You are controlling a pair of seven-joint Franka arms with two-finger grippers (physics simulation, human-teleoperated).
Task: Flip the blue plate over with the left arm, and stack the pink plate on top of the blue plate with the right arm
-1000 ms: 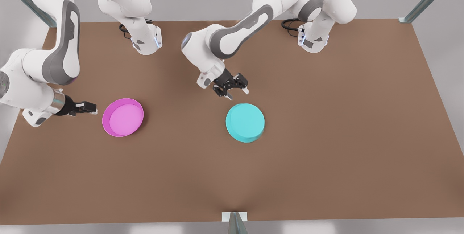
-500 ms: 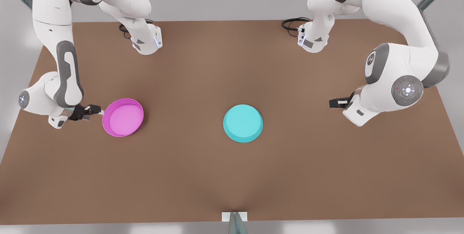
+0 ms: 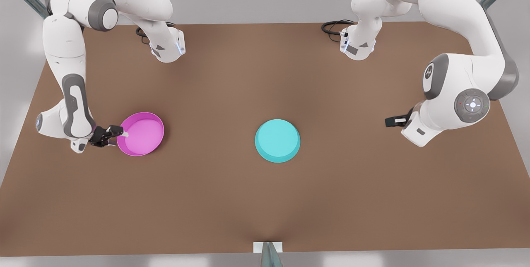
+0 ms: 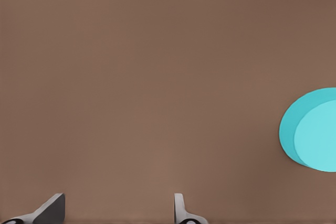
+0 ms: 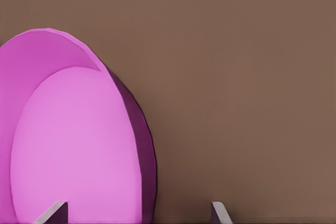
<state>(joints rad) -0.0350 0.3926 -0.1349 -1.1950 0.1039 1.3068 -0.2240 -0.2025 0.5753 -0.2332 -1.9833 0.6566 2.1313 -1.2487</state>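
Both sets of jaws stand apart, gripping nothing. From the front view, my right gripper [image 3: 115, 134] sits at the pink plate [image 3: 140, 134], on the side away from the blue plate [image 3: 277, 140], one finger reaching over the rim and the other outside it. The pink plate lies open side up on the table [image 3: 232, 200], well apart from the blue plate, which rests base up with its rim flaring down to the board. My left gripper [image 3: 392, 121] waits far off on the blue plate's other side.

Seen from my left wrist, my left fingertips [image 4: 50, 211] are spread over bare brown table, with the blue plate [image 4: 312, 129] away at the picture's edge: smooth, flat-topped, matte.

Seen from my right wrist, the pink plate [image 5: 73, 145] looms close, a thin upright wall around a paler flat floor, and one fingertip [image 5: 52, 213] hangs over that floor while the other [image 5: 220, 212] is outside the wall.

My worry is this thin, slick rim: I judge that a shallow pinch could let the plate swing or slip out mid-carry. If I close off-centre, I may shove the plate across the smooth table. Stacking on that plain base, a tilted release could let it slide off.
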